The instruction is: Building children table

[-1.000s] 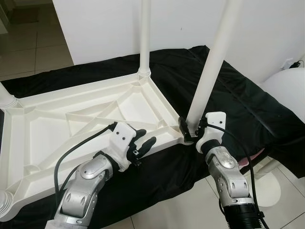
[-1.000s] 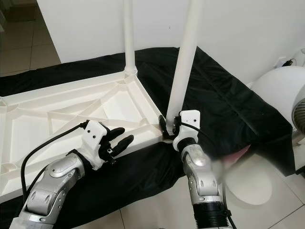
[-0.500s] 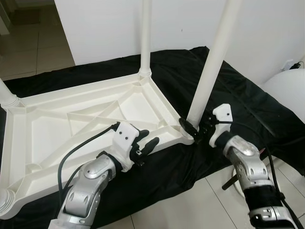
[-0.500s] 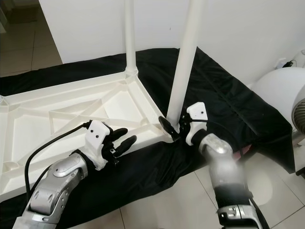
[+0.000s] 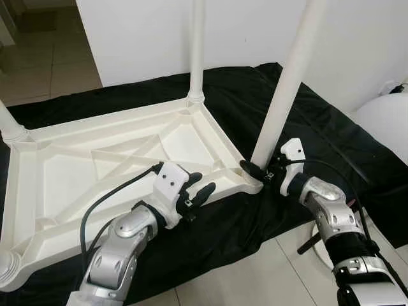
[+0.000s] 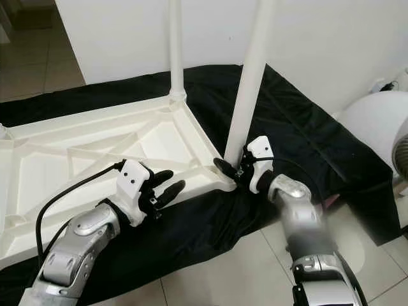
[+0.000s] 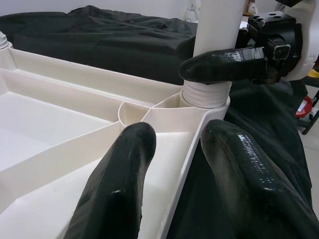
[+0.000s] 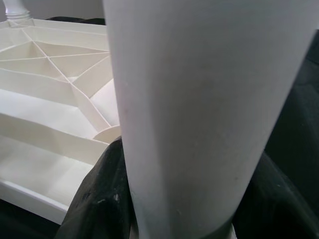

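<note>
In the left eye view I see the white table top (image 5: 95, 166) lying upside down on a black cloth (image 5: 319, 134) spread over a raised work table. Its ribbed underside faces up. Three legs stand up from its corners: the far leg (image 5: 196, 48), the near right leg (image 5: 285, 86), and a bit of one at the left edge (image 5: 9, 124). My right gripper (image 5: 260, 173) is at the bottom of the near right leg, with its black fingers wrapped around it right where it goes into the corner socket. My left gripper (image 5: 197, 190) sits over the front edge of the table top, fingers spread apart and holding nothing. A big round white thing (image 5: 386, 121) sits off to the right.

In the right eye view I see the same things from a little to the side. The left gripper's black cable (image 6: 70, 194) loops back over the table top.

In the left wrist view my two black fingers (image 7: 119, 184) are apart, one over the table top and one just past its edge. Ahead, the right gripper's finger (image 7: 224, 63) lies across the leg just above the socket (image 7: 205, 97).

In the right wrist view the near right leg is very close up. Black fingers (image 8: 97, 194) hug it on both sides, and the table's ribs lie behind it.
</note>
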Controlling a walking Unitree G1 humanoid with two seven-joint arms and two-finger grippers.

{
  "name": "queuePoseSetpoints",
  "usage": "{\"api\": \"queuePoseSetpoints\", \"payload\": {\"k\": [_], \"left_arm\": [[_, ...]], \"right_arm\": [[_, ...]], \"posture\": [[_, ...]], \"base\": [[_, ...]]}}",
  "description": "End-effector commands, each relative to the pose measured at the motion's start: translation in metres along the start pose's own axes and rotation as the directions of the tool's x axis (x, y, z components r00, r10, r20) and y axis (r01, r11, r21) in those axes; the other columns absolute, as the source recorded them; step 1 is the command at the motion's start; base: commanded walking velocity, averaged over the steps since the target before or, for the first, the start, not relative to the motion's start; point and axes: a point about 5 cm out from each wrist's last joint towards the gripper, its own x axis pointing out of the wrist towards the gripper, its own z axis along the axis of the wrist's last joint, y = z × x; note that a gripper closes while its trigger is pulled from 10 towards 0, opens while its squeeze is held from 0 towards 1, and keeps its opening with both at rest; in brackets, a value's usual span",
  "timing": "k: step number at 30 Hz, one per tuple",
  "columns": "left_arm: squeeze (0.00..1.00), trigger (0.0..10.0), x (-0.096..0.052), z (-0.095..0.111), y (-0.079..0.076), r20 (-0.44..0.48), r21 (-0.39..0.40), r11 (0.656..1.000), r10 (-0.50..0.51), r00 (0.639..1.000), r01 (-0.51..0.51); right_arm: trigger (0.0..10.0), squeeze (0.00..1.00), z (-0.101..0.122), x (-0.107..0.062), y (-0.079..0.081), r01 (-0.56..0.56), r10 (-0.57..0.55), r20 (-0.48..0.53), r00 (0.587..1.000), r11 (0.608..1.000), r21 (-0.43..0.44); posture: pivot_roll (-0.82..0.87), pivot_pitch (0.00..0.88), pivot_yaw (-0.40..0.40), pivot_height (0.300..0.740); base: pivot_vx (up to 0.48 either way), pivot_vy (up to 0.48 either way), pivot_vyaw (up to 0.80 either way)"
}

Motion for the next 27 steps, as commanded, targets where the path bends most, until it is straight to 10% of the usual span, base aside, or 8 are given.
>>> {"api": "queuePoseSetpoints", "payload": {"k": [1, 7, 8, 27], "left_arm": [[0.0, 10.0, -0.002, -0.003, 0.002, -0.014, -0.006, 0.998, 0.067, 0.998, -0.067], [0.0, 10.0, -0.003, -0.004, 0.0, -0.013, -0.017, 0.997, 0.079, 0.997, -0.079], [0.0, 10.0, -0.002, -0.004, -0.001, -0.008, -0.024, 0.996, 0.089, 0.996, -0.089], [0.0, 10.0, -0.002, -0.004, 0.002, -0.002, -0.037, 0.992, 0.121, 0.993, -0.121]], "right_arm": [[0.0, 0.0, -0.008, 0.0, 0.002, -0.024, 0.024, -0.033, 0.999, 1.0, 0.001], [0.1, 0.0, -0.01, -0.002, 0.004, -0.04, 0.04, -0.03, 0.999, 0.999, 0.021], [10.0, 0.0, -0.01, -0.003, 0.004, -0.024, 0.024, -0.014, 1.0, 0.999, 0.042], [10.0, 0.0, -0.003, -0.001, 0.05, 0.302, -0.31, 0.045, 0.95, 0.944, 0.132]], "posture": [[-0.04, 0.06, -0.028, 0.74], [-0.04, 0.068, -0.043, 0.74], [-0.04, 0.071, -0.05, 0.74], [-0.04, 0.081, -0.066, 0.74]], "base": [[0.0, 0.0, 0.0], [0.0, 0.0, 0.0], [0.0, 0.0, 0.0], [0.0, 0.0, 0.0]]}}
